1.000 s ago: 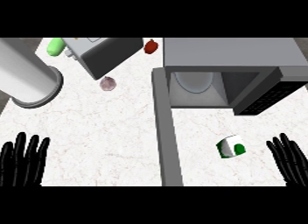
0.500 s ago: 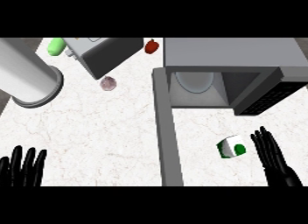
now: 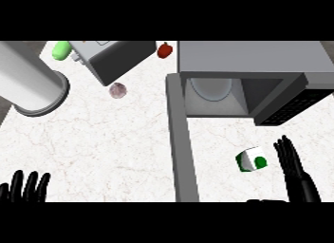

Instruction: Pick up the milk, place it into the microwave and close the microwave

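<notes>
Milk sits on the counter, just beside my right hand, fingers straight, not grasping. Microwave open. Left hand relaxed at the bottom edge.

Milk on the counter before the open microwave — right hand just beside it.

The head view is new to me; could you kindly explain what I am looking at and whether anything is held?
You are looking steeply down from the robot's head at a white marble counter. The black right hand stands open beside the small white-and-green milk carton, holding nothing. The black left hand rests open at the lower left. Behind the carton sits the grey microwave, its door swung open. Further left lie a white cylinder and a grey toaster-like box.
</notes>
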Robot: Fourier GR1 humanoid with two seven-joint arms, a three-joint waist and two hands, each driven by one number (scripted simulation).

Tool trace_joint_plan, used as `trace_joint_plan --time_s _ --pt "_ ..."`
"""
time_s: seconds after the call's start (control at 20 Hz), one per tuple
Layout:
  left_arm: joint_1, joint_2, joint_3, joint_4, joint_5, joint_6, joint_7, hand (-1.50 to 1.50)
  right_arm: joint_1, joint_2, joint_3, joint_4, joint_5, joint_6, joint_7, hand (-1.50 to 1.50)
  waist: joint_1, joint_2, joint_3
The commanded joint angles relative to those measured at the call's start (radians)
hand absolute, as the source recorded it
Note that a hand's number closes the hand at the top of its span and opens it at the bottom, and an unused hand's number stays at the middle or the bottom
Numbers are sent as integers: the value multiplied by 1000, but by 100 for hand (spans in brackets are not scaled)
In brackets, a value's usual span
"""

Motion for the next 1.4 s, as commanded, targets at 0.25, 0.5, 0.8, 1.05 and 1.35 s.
trace_joint_plan --time_s 0.25,0.5,0.8,1.05,1.35 --pt "62 33 33 -3 43 -33 -51 -150 -132 -1 -11 271 52 -50 -144 -150 -1 -1 0" --pt "109 6 -30 -5 -4 -38 -95 -150 -194 -11 -51 532 77 -77 -388 -150 4 0 1" --pt "182 52 4 -46 32 -68 -118 -150 -262 -55 -54 621 85 -63 -396 -150 4 -1 0" --pt "117 28 -20 -12 14 -39 -97 -150 -387 -66 -89 820 84 -65 -514 -150 9 2 1" --pt "103 59 40 67 61 -87 -143 -150 -383 -78 -51 742 81 -14 -453 -150 1 -1 0"
